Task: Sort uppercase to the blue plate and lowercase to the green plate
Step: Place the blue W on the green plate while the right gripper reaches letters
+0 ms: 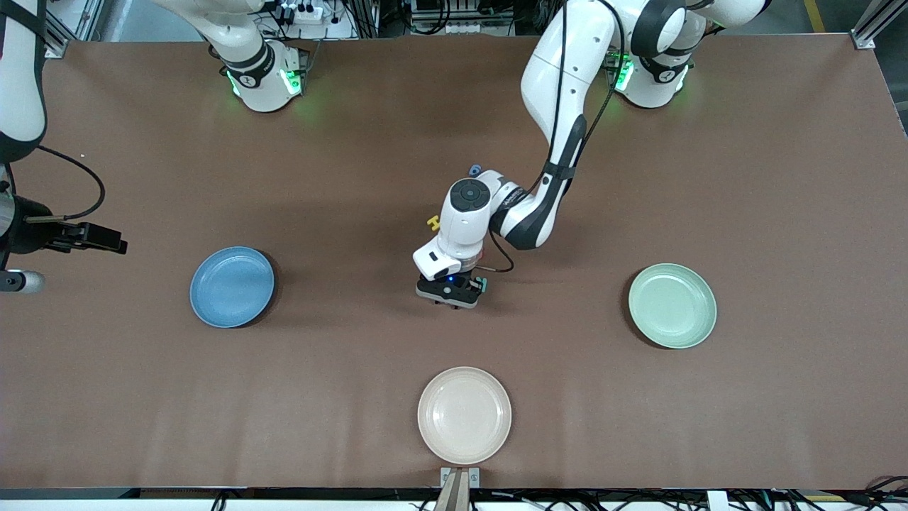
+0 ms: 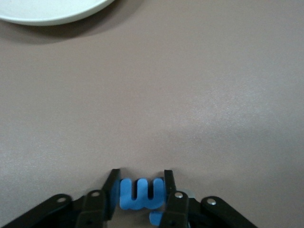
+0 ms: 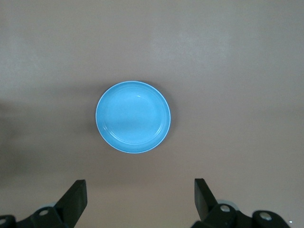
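Note:
My left gripper (image 1: 448,289) is low over the middle of the table, shut on the blue three-pronged lowercase letter (image 2: 141,194), with one finger (image 2: 112,187) against each side. A second blue foam piece (image 2: 156,218) shows just under it. A yellow letter (image 1: 433,223), a blue letter (image 1: 474,169) and a teal bit (image 1: 484,284) peek out around the left arm; the other letters are hidden. The blue plate (image 1: 232,287) lies toward the right arm's end and the green plate (image 1: 672,305) toward the left arm's end, both empty. My right gripper (image 3: 140,187) is open high over the blue plate (image 3: 133,117).
A cream plate (image 1: 464,415) lies empty near the table's front edge, nearer the front camera than my left gripper; its rim shows in the left wrist view (image 2: 47,14). The right arm's hand (image 1: 92,236) hangs high over the blue plate.

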